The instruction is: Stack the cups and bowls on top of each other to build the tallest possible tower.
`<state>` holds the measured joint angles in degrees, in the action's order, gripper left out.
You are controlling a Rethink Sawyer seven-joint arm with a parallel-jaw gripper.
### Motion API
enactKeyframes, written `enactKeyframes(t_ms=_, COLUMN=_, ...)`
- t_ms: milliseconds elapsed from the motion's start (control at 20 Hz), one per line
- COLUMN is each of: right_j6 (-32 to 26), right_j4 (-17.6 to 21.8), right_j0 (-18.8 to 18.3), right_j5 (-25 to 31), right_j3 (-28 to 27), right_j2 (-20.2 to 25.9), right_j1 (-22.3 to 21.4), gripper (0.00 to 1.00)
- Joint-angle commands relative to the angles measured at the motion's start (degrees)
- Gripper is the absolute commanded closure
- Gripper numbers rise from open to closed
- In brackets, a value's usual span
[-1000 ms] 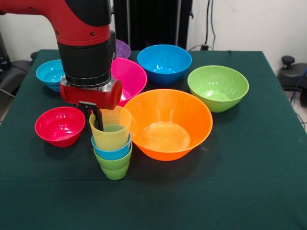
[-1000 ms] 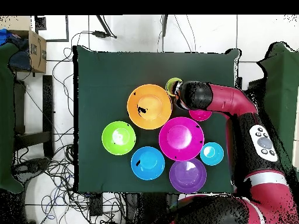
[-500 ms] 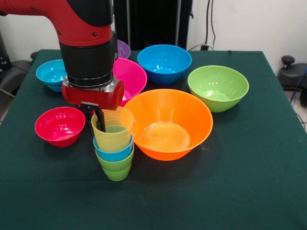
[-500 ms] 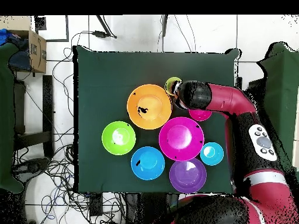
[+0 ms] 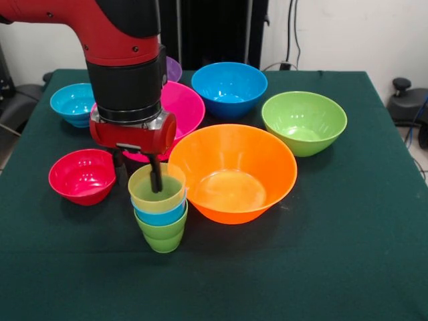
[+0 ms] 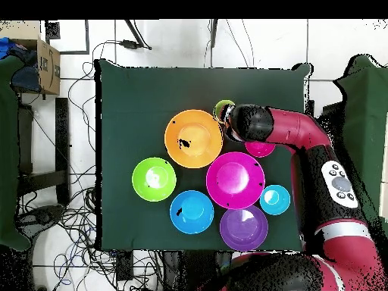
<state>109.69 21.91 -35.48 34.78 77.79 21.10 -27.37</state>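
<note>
Because the tower has to grow from a base the arm can reach, the table (image 5: pixel 348 254) carries everything spread within range of the gripper (image 5: pixel 139 175), which hangs from the red and black arm (image 5: pixel 127 73) directly over the tower (image 5: pixel 159 210). Seven bowls are out: the large orange bowl (image 5: pixel 233 175) just beside the gripper and touching or nearly touching the tower, the large pink bowl (image 5: pixel 180 107) behind the gripper, the green bowl (image 5: pixel 304 122) and blue bowl (image 5: pixel 229 87) well beyond the orange one, the purple bowl (image 5: pixel 172 67) mostly hidden behind the arm, and the small teal bowl (image 5: pixel 70 102) and small red bowl (image 5: pixel 83 175) on the gripper's other side. Three cups are nested as the tower, mouths up, likely so each seats in the one beneath: green cup (image 5: pixel 162 234) lowest, blue cup (image 5: pixel 159 215) in the middle, yellow cup (image 5: pixel 157 190) topmost. One finger reaches down inside the yellow cup and the other stands outside its wall, so the jaws appear open around that rim.
</note>
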Motion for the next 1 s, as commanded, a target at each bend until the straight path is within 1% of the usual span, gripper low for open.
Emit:
enactKeyframes(t_ms=50, right_j6=-5.5, right_j4=3.3, right_j0=0.7, right_j5=-1.9, right_j3=3.8, right_j2=2.8, right_j1=2.5, gripper=0.00)
enactKeyframes(t_ms=450, right_j6=-5.1, right_j4=4.0, right_j0=1.1, right_j5=-2.5, right_j3=3.8, right_j2=2.5, right_j1=2.3, gripper=0.00)
enactKeyframes(t_ms=650, right_j6=-4.7, right_j4=3.7, right_j0=1.4, right_j5=-1.2, right_j3=2.9, right_j2=2.0, right_j1=1.9, gripper=0.00)
enactKeyframes(t_ms=850, right_j6=-4.8, right_j4=2.4, right_j0=1.8, right_j5=2.0, right_j3=2.1, right_j2=2.4, right_j1=-0.1, gripper=0.00)
enactKeyframes(t_ms=1000, right_j6=-5.5, right_j4=1.4, right_j0=2.2, right_j5=5.4, right_j3=1.4, right_j2=2.5, right_j1=-1.8, gripper=0.00)
